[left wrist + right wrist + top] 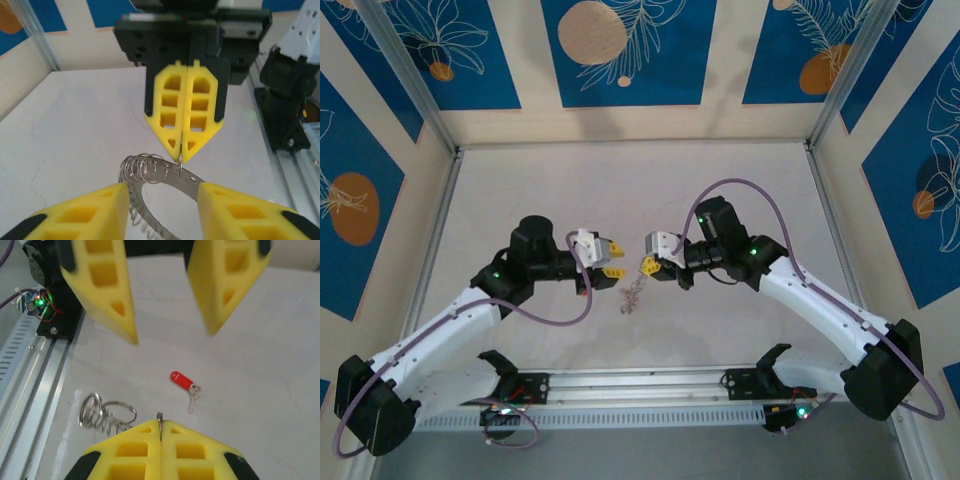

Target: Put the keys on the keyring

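My right gripper (648,266) (160,422) is shut on a small split ring that passes through a hole in the keyring (170,174), a flat silvery band. The keyring hangs under its tips (632,294). Several more thin split rings (145,167) (107,415) bunch along the band. My left gripper (616,259) (163,186) faces the right one, open, its fingers either side of the band in the left wrist view; from the right wrist view nothing sits between the left gripper (173,338) fingers. A red key (181,380) tag with small silver keys lies loose on the table.
A slotted aluminium rail (640,385) (30,375) runs along the near table edge. A black arm base (287,100) stands at the right of the left wrist view. Purple cables (740,190) loop over both arms. Frame posts and patterned walls enclose the pale table (620,190).
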